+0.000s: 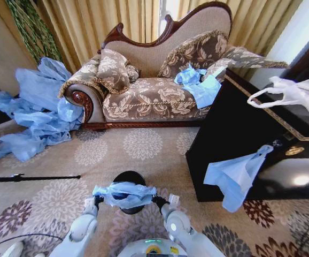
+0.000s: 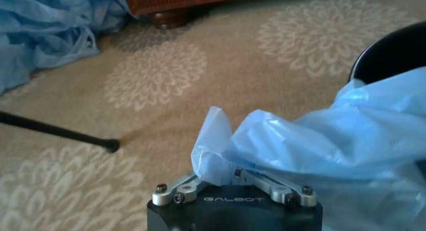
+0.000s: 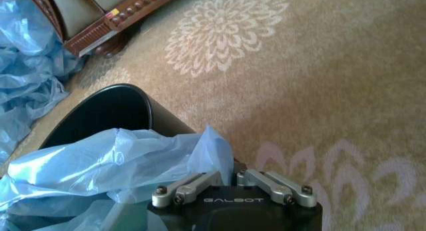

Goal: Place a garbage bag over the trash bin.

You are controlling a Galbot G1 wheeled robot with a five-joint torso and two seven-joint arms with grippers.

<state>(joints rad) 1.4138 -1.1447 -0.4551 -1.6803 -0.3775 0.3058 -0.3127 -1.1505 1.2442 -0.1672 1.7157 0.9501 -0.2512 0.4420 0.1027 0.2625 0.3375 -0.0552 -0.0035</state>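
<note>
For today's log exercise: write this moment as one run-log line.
left gripper: shut on garbage bag | right gripper: shut on garbage bag | bag stretched over trash bin | bin on carpet

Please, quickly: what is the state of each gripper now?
Left gripper: shut on the garbage bag, above the trash bin.
Right gripper: shut on the same bag's other side.

— Where does the trash bin [image 1: 129, 179] stand?
— On the carpet [image 1: 144, 150], just ahead of the robot, with the garbage bag [image 1: 123, 193] stretched over its near rim between the left gripper [image 1: 94, 202] and right gripper [image 1: 161, 202].
— And behind it?
— The sofa [image 1: 154, 85]; a heap of bags [image 1: 34, 110] lies to its left, a cabinet [image 1: 261, 139] to the right.
</note>
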